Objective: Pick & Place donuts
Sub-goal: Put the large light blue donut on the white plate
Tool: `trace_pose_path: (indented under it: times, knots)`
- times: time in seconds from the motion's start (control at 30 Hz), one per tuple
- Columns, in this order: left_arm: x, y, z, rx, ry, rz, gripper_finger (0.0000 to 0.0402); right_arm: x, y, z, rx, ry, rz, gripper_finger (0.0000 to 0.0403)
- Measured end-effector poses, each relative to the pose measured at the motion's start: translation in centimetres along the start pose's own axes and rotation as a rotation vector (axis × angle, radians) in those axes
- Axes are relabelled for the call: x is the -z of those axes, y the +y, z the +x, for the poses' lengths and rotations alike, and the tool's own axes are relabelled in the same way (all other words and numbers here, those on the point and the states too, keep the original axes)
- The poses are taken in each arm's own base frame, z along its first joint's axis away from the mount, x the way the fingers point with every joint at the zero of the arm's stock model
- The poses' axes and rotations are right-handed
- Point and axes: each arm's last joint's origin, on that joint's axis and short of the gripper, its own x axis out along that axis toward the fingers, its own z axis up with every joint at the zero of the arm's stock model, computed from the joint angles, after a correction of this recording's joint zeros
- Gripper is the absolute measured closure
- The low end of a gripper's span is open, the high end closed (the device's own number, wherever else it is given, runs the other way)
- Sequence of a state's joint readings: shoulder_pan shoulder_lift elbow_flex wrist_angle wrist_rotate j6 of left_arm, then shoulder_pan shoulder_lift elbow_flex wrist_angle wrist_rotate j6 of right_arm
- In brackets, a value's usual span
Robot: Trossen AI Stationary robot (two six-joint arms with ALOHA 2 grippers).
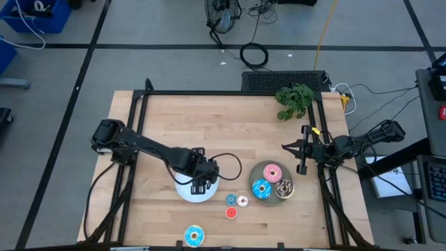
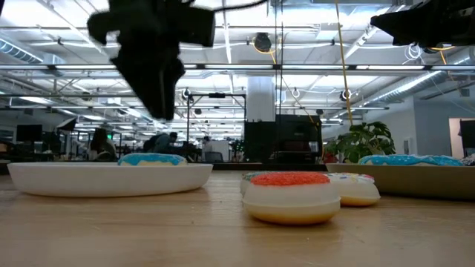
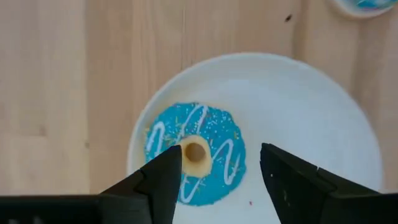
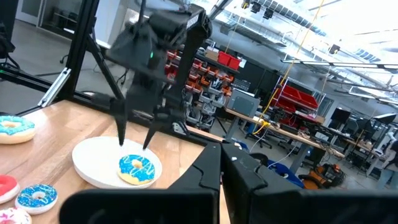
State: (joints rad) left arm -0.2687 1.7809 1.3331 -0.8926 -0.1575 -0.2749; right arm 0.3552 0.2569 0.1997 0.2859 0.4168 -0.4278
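A blue-iced donut (image 3: 194, 155) with white squiggles lies flat, icing up, on a white plate (image 3: 311, 106). My left gripper (image 3: 221, 152) hangs open just above it, one finger on either side of its hole, clear of the donut (image 4: 137, 169). A grey plate (image 1: 272, 199) to the right bears a pink donut (image 1: 273, 172), a blue donut (image 1: 261, 188) and a brown donut (image 1: 283, 188). Between the plates lie three tiny donuts: blue (image 1: 231, 200), pale pink (image 1: 242, 201) and red (image 2: 291, 196). Another blue donut (image 1: 194, 235) lies near the front edge. My right gripper (image 1: 293, 148) waits shut at the table's right side.
A green plant sprig (image 1: 295, 100) lies at the table's far right corner. A black frame rail (image 1: 230, 92) runs around the table top. The wood at the far left and middle of the table holds no objects.
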Motion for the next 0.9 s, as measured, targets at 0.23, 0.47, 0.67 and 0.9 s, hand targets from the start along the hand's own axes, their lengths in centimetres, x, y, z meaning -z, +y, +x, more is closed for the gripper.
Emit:
trace_pose_path:
  times: [0.23,0.47,0.67,0.9]
  knots:
    - [-1.7,-1.1,-6.1,-0.01,-0.211,0.227,0.0245,0.0,0.0,0.0,0.0,0.001,-0.001,0.0403]
    - [1.4,1.2,-16.8,-0.08,-0.548,0.223,0.0381,0.1,0.0,0.0,-0.003,0.007,-0.003,0.0403]
    - [8.7,3.4,-22.5,-0.194,-0.649,0.107,0.0397,0.1,0.0,0.0,-0.003,0.007,-0.003,0.0403]
    - [15.9,5.9,-19.2,-0.18,-0.822,-0.022,0.0398,0.1,0.0,0.0,-0.004,0.009,-0.004,0.0403]
